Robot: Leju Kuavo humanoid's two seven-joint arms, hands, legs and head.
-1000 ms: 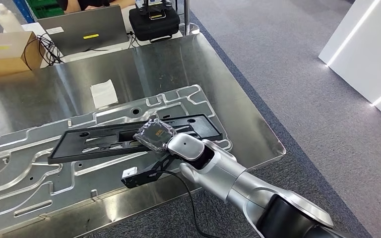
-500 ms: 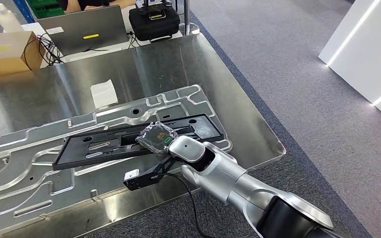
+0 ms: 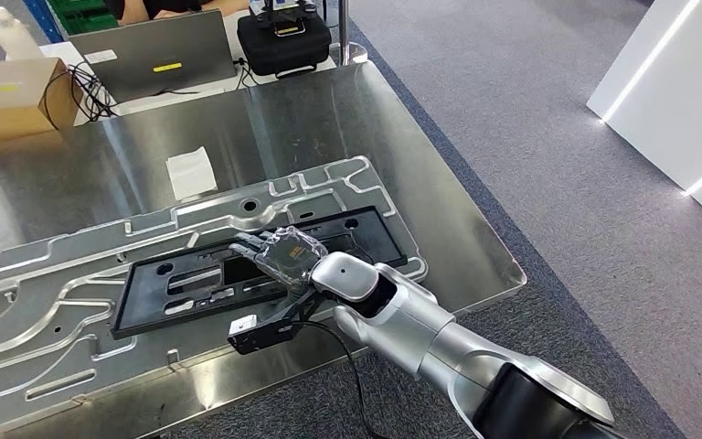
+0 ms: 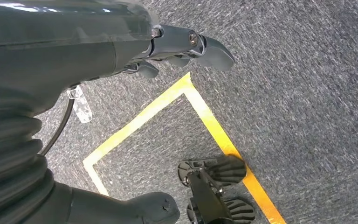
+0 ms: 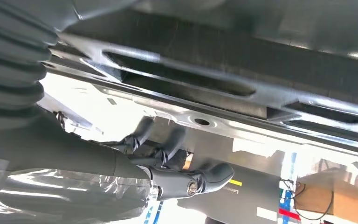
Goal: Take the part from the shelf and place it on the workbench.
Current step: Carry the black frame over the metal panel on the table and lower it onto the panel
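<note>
The steel worktop point(image 3: 265, 119) carries a large grooved metal plate point(image 3: 46, 283), and on that plate lies the part point(image 3: 201, 279), a long black frame. Its long axis runs along the plate, one end toward the worktop's right edge. The right robot hand point(image 3: 274, 251) rests over the part's middle, fingers spread, gripping nothing (its wrist view adds the part's underside close above the fingers point(image 5: 168, 149)). The left robot hand point(image 4: 186, 46) hangs over grey carpet, fingers loosely apart, empty.

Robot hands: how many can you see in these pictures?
2. The right hand rests on the long black plastic part lying on the shiny metal workbench. The left hand hangs over the grey carpet floor, holding nothing.
</note>
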